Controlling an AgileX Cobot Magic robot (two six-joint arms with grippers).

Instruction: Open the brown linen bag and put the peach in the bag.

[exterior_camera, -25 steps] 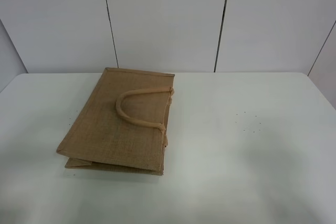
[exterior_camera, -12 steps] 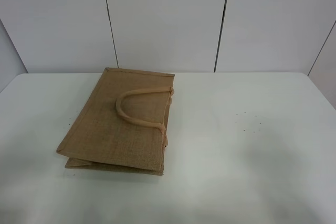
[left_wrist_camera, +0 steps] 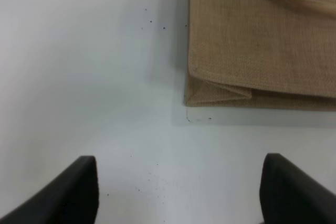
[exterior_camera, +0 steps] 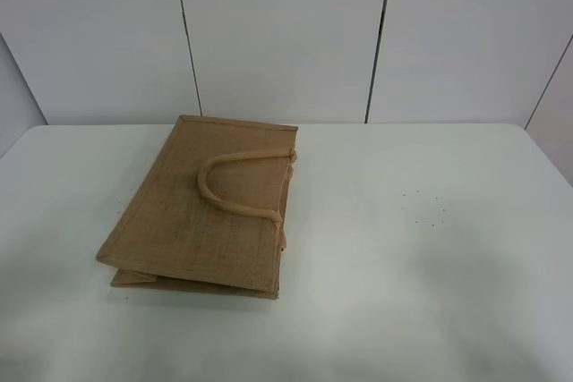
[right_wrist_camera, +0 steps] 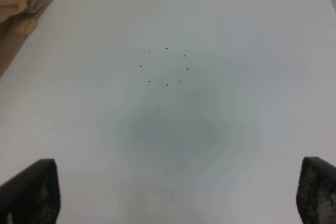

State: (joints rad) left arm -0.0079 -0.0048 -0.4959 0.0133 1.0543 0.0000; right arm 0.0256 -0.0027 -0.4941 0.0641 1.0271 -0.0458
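The brown linen bag (exterior_camera: 204, 207) lies flat and folded on the white table, left of the middle, with one rolled tan handle (exterior_camera: 235, 183) curving over its top face. The left wrist view shows the bag's near corner (left_wrist_camera: 247, 51). The right wrist view shows only its edge (right_wrist_camera: 16, 11). My left gripper (left_wrist_camera: 178, 192) is open and empty, above the table a little short of the bag's corner. My right gripper (right_wrist_camera: 178, 198) is open and empty over bare table to the bag's right. Neither gripper shows in the high view. The peach is out of view.
The white table (exterior_camera: 430, 257) ends at a white panelled wall (exterior_camera: 286, 33) at the back. A ring of small dark dots (exterior_camera: 425, 207) marks the table right of the bag and also shows in the right wrist view (right_wrist_camera: 165, 66).
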